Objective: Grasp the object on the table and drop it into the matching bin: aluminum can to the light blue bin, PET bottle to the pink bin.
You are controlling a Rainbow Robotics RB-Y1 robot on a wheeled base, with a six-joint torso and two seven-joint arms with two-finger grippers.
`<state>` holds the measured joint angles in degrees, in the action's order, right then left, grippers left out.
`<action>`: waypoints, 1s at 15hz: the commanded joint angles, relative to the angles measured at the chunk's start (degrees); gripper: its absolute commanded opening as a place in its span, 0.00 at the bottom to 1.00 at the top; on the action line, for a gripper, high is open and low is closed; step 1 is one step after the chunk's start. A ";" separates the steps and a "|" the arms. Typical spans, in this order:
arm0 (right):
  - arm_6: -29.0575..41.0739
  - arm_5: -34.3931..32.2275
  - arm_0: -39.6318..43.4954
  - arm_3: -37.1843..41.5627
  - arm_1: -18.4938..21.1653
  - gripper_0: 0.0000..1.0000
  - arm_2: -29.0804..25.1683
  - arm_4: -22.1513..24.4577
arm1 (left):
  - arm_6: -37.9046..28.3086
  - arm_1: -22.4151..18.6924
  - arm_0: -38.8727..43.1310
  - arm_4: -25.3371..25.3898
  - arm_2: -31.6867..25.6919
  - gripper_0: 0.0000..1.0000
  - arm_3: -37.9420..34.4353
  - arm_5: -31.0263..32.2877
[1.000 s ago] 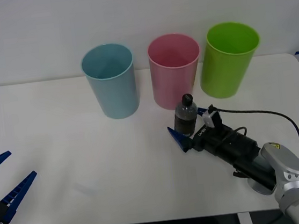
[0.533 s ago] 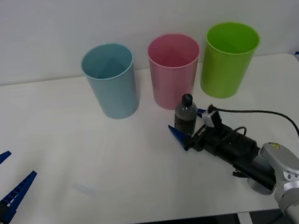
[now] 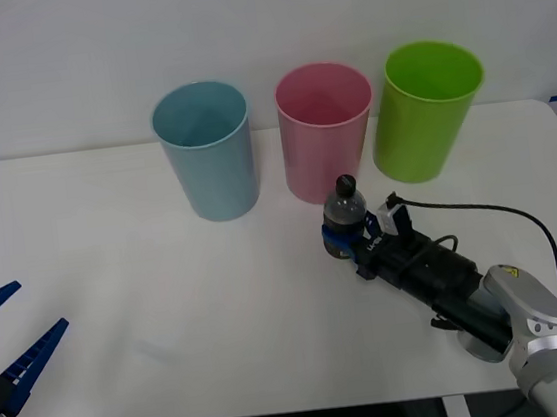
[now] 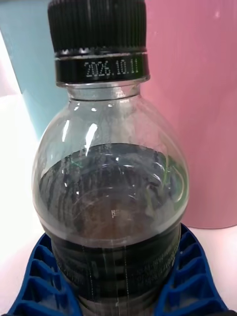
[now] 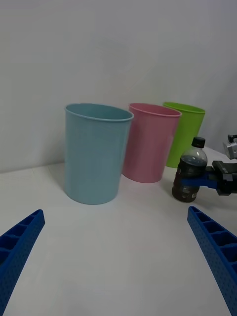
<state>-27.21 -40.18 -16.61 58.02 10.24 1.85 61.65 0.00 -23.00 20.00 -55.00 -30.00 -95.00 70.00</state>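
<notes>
PET bottle (image 3: 343, 218) stands upright on the white surface (image 3: 170, 311), right of frame centre, just before the pink bin (image 3: 327, 129), clenched by the right claw (image 3: 348, 241). Left claw (image 3: 6, 335) rests spread at lower left.

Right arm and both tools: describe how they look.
The right arm is silver-grey with a yellow warning sticker; a black wrist section and a looping black cable lead to the right tool, which has blue ribbed fingers. The left tool has long, tapering blue ribbed fingers on a black base.

High front view; right wrist low, left wrist higher.
</notes>
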 commanded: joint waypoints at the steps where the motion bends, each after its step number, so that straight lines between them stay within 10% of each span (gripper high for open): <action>1: 0.49 0.10 0.09 0.78 0.48 0.00 0.00 -0.22 | 0.00 0.00 0.00 0.00 0.00 1.00 0.00 0.00; 15: 19.56 -0.43 12.57 24.51 10.59 0.00 0.09 -3.91 | 0.00 0.00 0.00 0.00 0.00 1.00 0.00 0.00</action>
<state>-9.37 -40.67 -4.55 81.10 20.22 1.93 57.65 0.00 -23.00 20.00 -55.00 -30.00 -95.00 70.00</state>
